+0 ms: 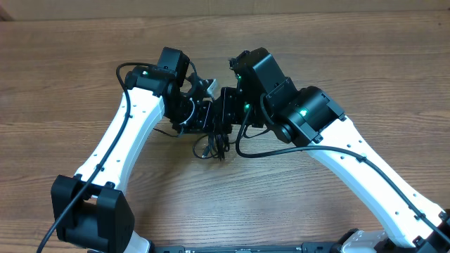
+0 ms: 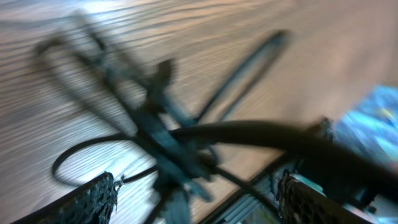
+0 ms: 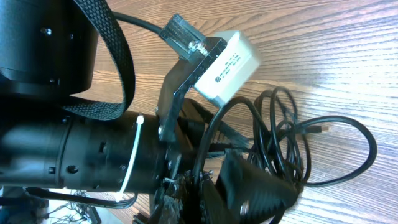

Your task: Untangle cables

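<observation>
Crowding mid-table, both arms sit over the cables (image 1: 211, 145); the bundle hangs from the right gripper above the wood table (image 1: 365, 56) just below the two wrists in the overhead view, partly hidden under them; small knot, loose ends and loops stick out toward the near edge, one thin loop out on the left-arm side; long axis there roughly far-to-near, short.

Left gripper (image 2: 198, 186) released, fingers (image 2: 93, 200) wide apart at the bottom corners of the left wrist view; cords lie between and ahead of them, not clamped; view badly blurred; tangle's long axis runs diagonally, upper left down to lower centre, one straight strand pointing off to the upper right, a thin loop low on the left; a thicker black cable (image 2: 261, 132) crosses in front of the tangle, left to right.

Right gripper (image 3: 217, 193) clenched, at the bottom of the right wrist view; cords run down beside its fingers, at least one is pinched.

Right wrist view: several narrow loops bunched together, standing up-down in frame; one big loop reaches out to the right; small plug (image 3: 320, 129) at a cord end points right, inside that big loop; left arm's wrist fills the left side, white camera box (image 3: 227, 62) above the loops, white zip tie (image 3: 132, 155) round the wrist, black strap (image 3: 124, 62) over it.
</observation>
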`<control>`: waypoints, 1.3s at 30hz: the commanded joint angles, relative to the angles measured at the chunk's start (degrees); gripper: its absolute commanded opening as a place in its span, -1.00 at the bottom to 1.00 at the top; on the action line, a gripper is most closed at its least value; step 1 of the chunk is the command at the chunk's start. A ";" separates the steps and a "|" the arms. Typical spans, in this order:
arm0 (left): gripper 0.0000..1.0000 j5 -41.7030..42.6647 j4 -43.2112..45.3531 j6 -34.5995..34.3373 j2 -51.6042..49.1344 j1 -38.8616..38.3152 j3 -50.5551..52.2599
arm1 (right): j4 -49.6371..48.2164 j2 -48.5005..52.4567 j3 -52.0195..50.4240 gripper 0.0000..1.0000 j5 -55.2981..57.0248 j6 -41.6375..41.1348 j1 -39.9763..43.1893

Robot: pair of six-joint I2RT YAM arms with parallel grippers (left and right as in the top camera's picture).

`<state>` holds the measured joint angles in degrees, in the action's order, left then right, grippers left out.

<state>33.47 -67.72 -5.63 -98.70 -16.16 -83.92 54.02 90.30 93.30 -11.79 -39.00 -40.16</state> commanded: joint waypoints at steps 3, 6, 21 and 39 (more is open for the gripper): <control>0.67 -13.99 -0.83 -8.87 -0.42 -0.26 0.37 | -0.55 -0.48 0.46 -0.90 -0.33 -0.22 -0.26; 0.66 -16.39 -1.07 -10.40 -0.42 -0.26 0.37 | -0.52 -0.48 0.46 -0.90 -0.33 -0.22 -0.26; 0.64 -25.62 -1.07 -17.57 -0.42 -0.26 1.38 | -0.35 -0.48 0.46 -0.77 -0.31 -0.20 -0.26; 0.54 -16.94 -15.56 -8.07 -0.28 0.17 -16.65 | 7.74 -0.48 0.42 0.43 8.46 0.20 3.15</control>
<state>17.54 -81.38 -12.88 -99.35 -16.14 -93.65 61.23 90.30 93.30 -5.30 -38.94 -39.11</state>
